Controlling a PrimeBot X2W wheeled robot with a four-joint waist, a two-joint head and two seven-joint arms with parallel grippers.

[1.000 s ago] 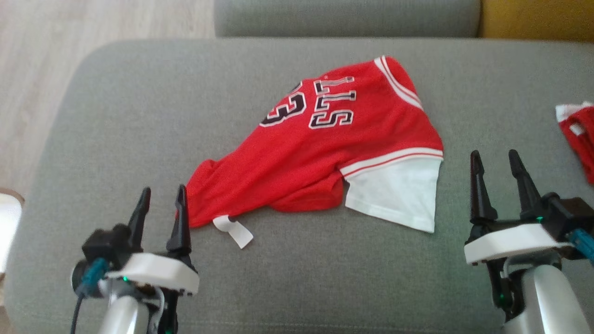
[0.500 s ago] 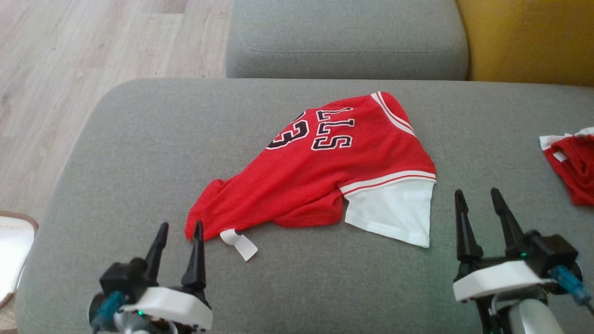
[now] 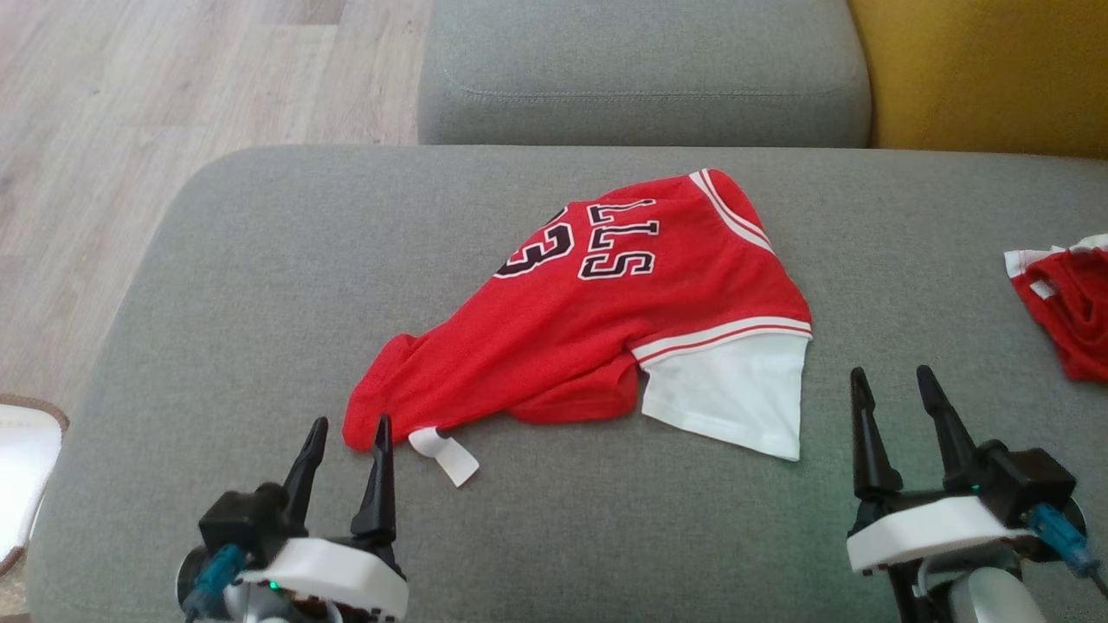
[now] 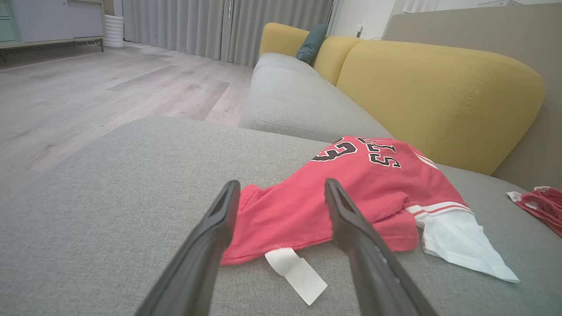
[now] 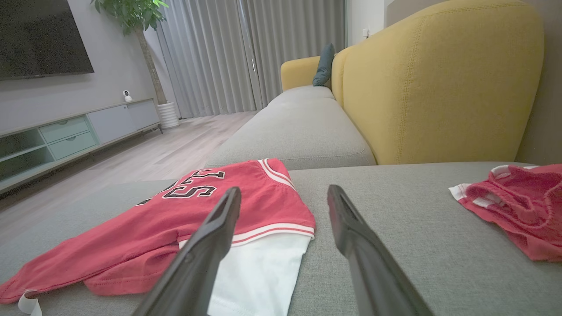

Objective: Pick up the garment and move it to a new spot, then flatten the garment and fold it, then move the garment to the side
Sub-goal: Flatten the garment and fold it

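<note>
Jersey (image 3: 597, 320) lies near the middle of the grey seat (image 3: 216, 303), its far end close to the far edge. Its long axis runs on a slant, from a bunched red tip toward the seat's near left corner up to a striped end toward the far right. That slant decides the pickup.

The left gripper (image 3: 351, 421) stands at the low tip, its finger ends just beside the red cloth and, as far as the head view shows, not touching it. In its wrist view the tip sits ahead, between the two fingers. The right gripper (image 3: 892, 370) is also by the near edge, but off to the right of the white sleeve (image 3: 736, 398), apart from it and pointing at bare seat. I judge the left arm the nearer one; the right would have to shift left to reach the sleeve hem. Both grippers are spread wide and hold nothing.

The jersey is red with black, white-edged lettering and a number, plus white-and-red trim. It is rumpled and partly folded over itself along its near side. A white tag (image 3: 446, 450) trails from the low tip onto the seat. A second red garment (image 3: 1069, 303) lies at the right edge, well apart.
</note>
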